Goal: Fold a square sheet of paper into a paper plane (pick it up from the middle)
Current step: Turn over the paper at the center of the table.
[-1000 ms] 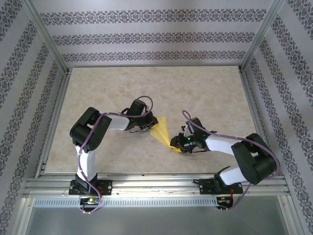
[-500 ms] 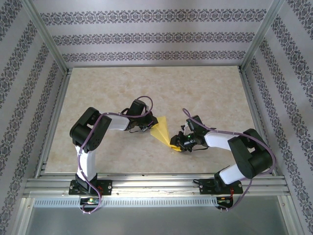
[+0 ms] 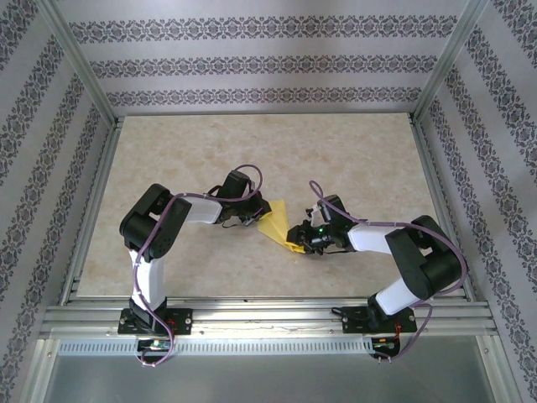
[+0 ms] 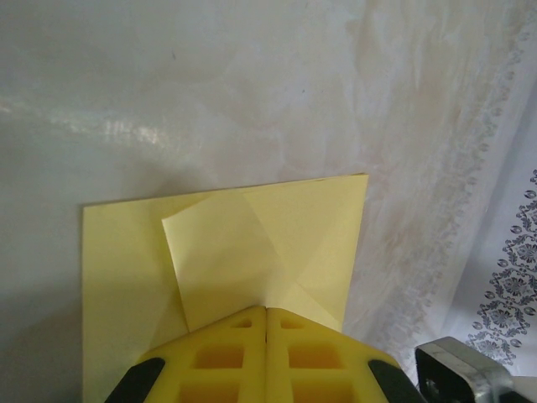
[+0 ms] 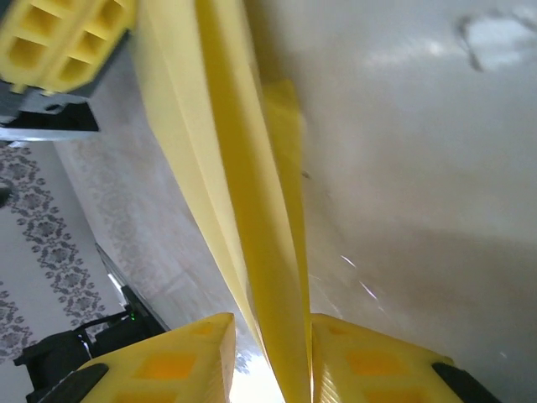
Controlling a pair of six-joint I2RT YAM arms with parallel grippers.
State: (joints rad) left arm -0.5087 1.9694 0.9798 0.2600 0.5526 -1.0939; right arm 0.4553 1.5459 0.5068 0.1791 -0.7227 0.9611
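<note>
The yellow square sheet of paper lies at mid-table between both arms, partly folded, with a folded flap and creases showing in the left wrist view. My left gripper is shut, its tips pressing down on the sheet's edge. My right gripper is at the sheet's near right end. There, folded layers of the sheet stand on edge between its open fingers, touching the right finger, with a gap at the left one. The left gripper's yellow fingers show beyond.
The beige tabletop is bounded by a metal frame along the near edge and by patterned walls on the other three sides. Both arm bases sit on the near rail.
My right gripper has moved left and slightly farther, toward the left gripper, carrying the sheet's near end along so the sheet looks shorter. The left arm has stayed still.
</note>
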